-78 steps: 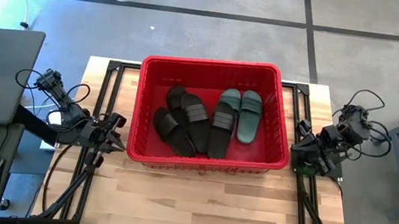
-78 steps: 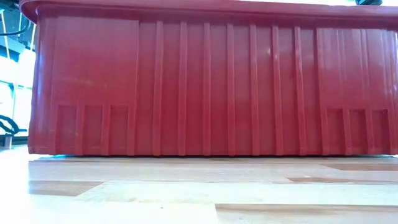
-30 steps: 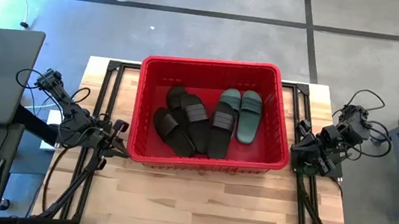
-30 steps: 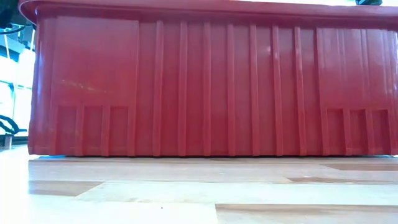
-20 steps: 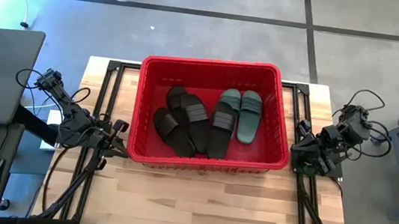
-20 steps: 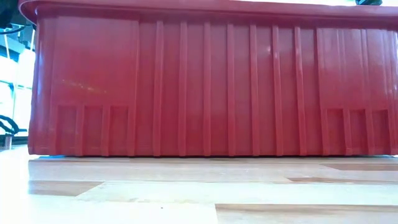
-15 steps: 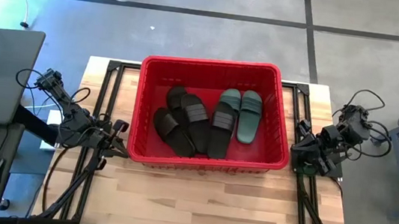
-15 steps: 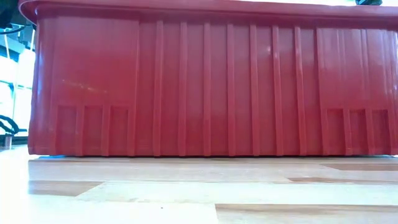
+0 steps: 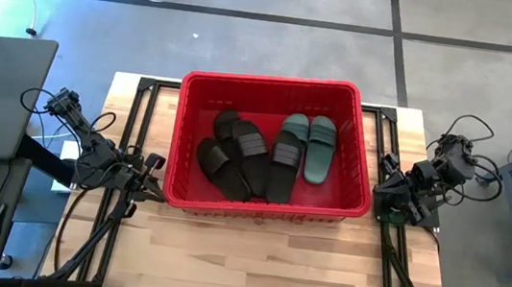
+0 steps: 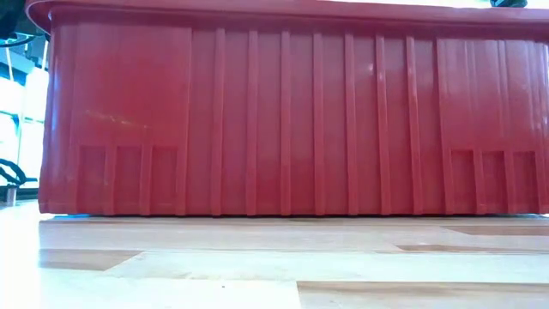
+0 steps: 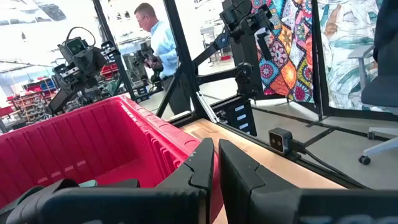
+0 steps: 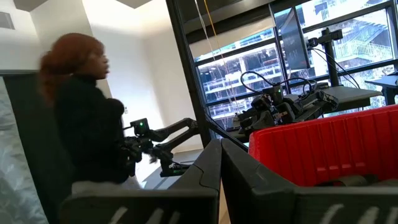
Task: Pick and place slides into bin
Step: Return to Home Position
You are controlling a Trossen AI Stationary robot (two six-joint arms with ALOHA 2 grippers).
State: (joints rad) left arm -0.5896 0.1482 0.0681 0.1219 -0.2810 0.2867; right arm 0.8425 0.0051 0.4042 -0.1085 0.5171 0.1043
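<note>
High view. My left arm is folded low at the left edge of the surface (image 9: pixel 262 260), elbow back. The left claw (image 9: pixel 153 178) points at the left wall of the bin (image 9: pixel 280 81), near its front corner. My right arm is folded the same way at the right edge, and the right claw (image 9: pixel 384 192) is just beside the bin's right wall. The bin stands mid-surface, between the arms. All slides lie inside it: black slides (image 9: pixel 235 156) overlapping from left to middle, green slides (image 9: pixel 320 149) on the right, one partly under a black one.

Low view. The ribbed front wall of the bin (image 10: pixel 292 120) fills the frame and sits flat on the surface (image 10: pixel 257 257). A bit of my left arm shows at the top left corner.

Left wrist view. The left claw (image 11: pixel 216 168) has its fingers drawn together with only a slit between them, and it holds nothing. The bin's rim (image 11: pixel 155 127) is close ahead. My right arm (image 11: pixel 78 59) rises beyond the bin. A person (image 11: pixel 155 37) stands in the room behind.

Right wrist view. The right claw (image 12: pixel 221 165) is closed the same way and empty. The bin wall (image 12: pixel 336 146) is just ahead, and my left arm (image 12: pixel 273 109) shows past it. A person in black (image 12: pixel 87 124) is off to one side.
</note>
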